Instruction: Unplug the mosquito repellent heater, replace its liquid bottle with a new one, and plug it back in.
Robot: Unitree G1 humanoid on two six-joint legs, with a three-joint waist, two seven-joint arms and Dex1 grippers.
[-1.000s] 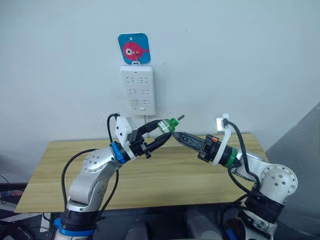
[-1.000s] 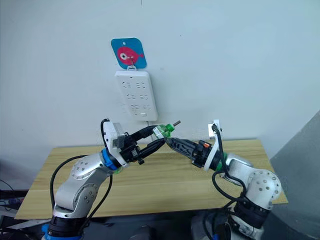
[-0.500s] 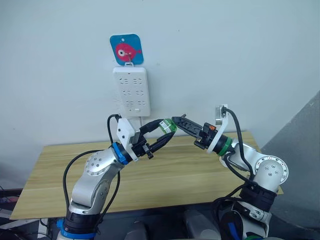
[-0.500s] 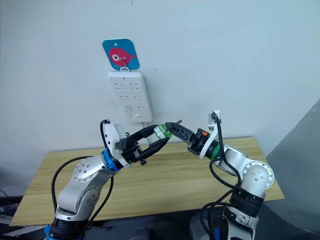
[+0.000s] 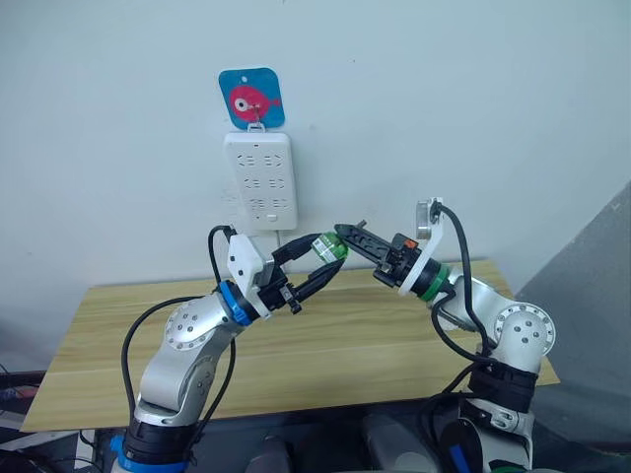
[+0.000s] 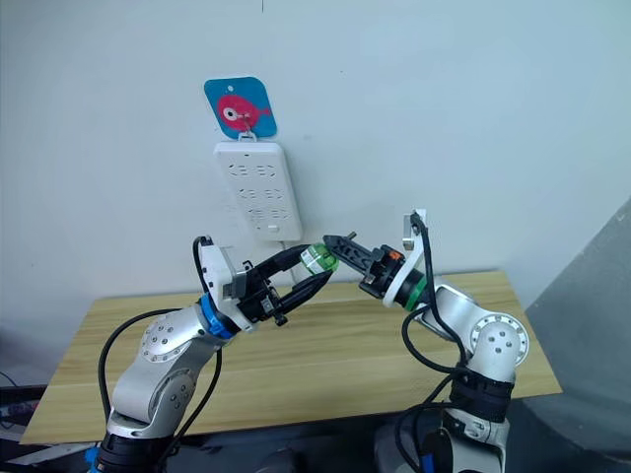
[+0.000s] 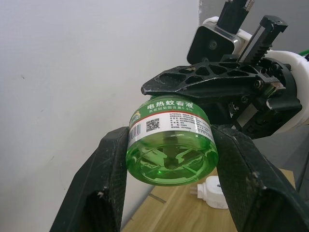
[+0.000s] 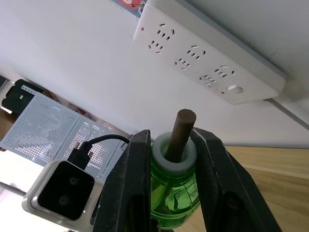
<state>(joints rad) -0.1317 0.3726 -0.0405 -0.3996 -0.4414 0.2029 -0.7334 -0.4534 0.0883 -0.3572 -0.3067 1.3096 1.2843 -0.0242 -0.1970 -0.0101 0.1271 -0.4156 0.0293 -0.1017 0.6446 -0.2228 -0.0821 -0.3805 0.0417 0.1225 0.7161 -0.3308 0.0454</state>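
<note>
Right pincer [image 8: 169,159] had advanced since a second before, its fingers now clamped on the neck of the green liquid bottle [image 7: 170,145]; left pincer [image 7: 171,159] pinched the bottle's body, both held in the air above the desk [image 5: 394,345]; mosquito repellent heater [image 7: 212,192] lay on the desk; power strip [image 5: 261,182] hung on the wall.

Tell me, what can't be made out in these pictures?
- Heater: in the left wrist view, partly hidden behind the left end effector's finger; prongs visible.
- Bottle label: tiny print unreadable in the left wrist view.
- Bottle's lower body: cut off by the edge and the right end effector in the right wrist view.
- Power strip cable: hidden behind the arms.
</note>
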